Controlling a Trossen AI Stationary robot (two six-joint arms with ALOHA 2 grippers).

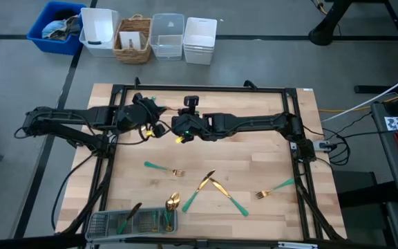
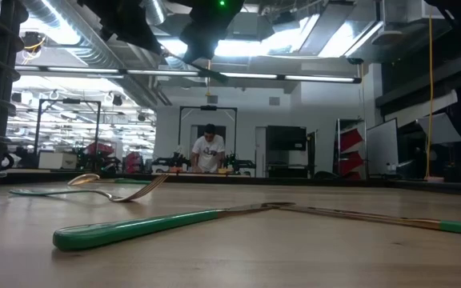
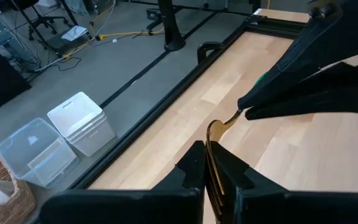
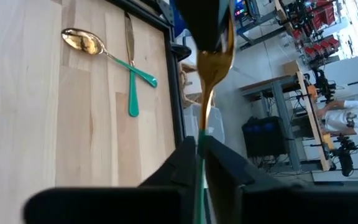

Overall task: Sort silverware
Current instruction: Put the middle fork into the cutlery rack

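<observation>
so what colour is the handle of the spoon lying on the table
Teal green, with a shiny gold bowl. The spoon shows best in the right wrist view, crossed over a knife.

Silverware (image 1: 216,190): gold heads, teal-green handles; table (image 1: 254,159) pale wood; tray (image 1: 102,223) grey mesh; far-left bin (image 1: 50,31) blue.

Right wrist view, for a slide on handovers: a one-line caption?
Right jaws grip a gold fork by its teal handle while the left gripper clamps its tines, above the wooden table.
</observation>
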